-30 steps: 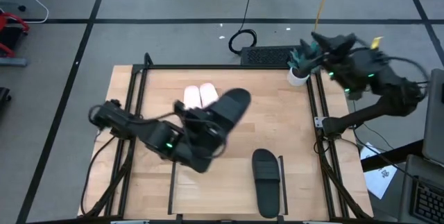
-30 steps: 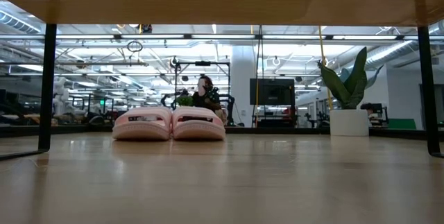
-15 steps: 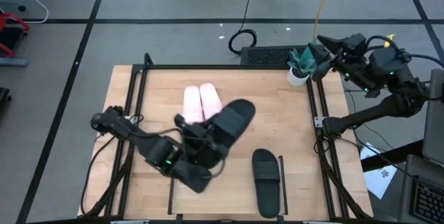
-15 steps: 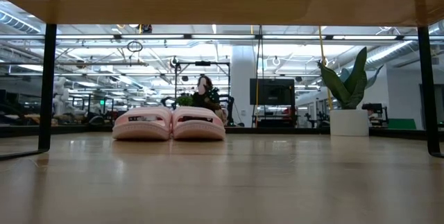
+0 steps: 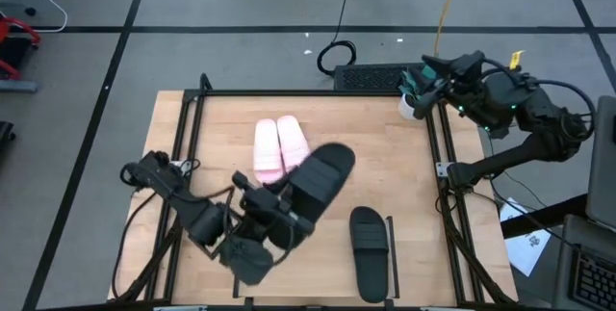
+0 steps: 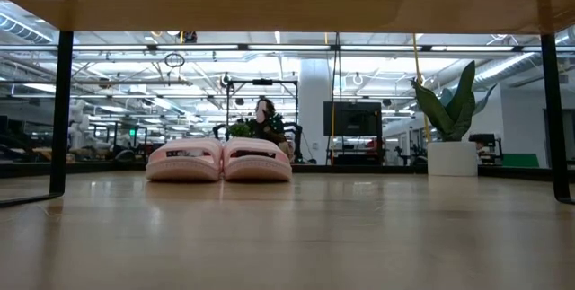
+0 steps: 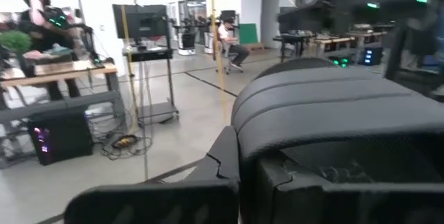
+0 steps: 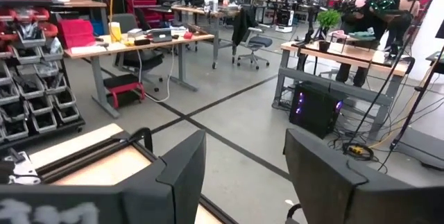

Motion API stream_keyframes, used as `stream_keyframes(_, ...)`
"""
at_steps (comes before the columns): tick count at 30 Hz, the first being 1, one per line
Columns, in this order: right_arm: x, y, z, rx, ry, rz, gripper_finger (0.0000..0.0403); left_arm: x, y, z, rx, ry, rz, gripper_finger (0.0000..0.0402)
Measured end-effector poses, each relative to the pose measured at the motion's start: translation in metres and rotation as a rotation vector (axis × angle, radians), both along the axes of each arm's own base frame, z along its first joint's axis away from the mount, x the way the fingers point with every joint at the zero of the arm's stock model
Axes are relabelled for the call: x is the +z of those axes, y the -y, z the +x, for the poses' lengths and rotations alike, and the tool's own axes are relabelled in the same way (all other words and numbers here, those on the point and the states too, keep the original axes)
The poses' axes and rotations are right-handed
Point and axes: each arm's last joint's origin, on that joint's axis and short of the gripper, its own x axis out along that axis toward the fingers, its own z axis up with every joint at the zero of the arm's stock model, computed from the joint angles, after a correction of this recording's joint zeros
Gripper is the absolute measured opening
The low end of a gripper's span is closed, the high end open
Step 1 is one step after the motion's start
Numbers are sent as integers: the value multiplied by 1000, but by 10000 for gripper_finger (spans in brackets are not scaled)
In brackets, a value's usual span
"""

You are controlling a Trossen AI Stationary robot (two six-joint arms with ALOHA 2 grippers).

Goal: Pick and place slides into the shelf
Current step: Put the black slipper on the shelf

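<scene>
Left arm draws back with its slide

The left end effector (image 5: 289,205) has pulled nearer the tabletop's front edge, carrying the black slide (image 5: 322,174); the right end effector (image 5: 430,67) shifted slightly.

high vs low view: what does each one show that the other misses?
Only the high view shows both arms: the left gripper clamped on a black slide beside the pink pair, the second black slide lying near the front of the table, and the right gripper open past the table's far right corner. Only the low view shows the room behind. Both show the pink slides side by side on the light-wood surface.
</scene>
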Motion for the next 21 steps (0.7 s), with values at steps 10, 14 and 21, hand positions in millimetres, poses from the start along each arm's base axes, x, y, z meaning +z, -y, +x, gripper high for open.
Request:
stream_keyframes(10,-1,-1,3,47,0,17,185,-5,54,15,-82,22,-19,0)
stream_keyframes(14,-2,-1,3,46,-2,28,185,-16,65,27,-87,22,-18,0)
stream_keyframes(21,-4,-1,2,46,-27,26,185,-29,71,35,-82,-2,-1,0)
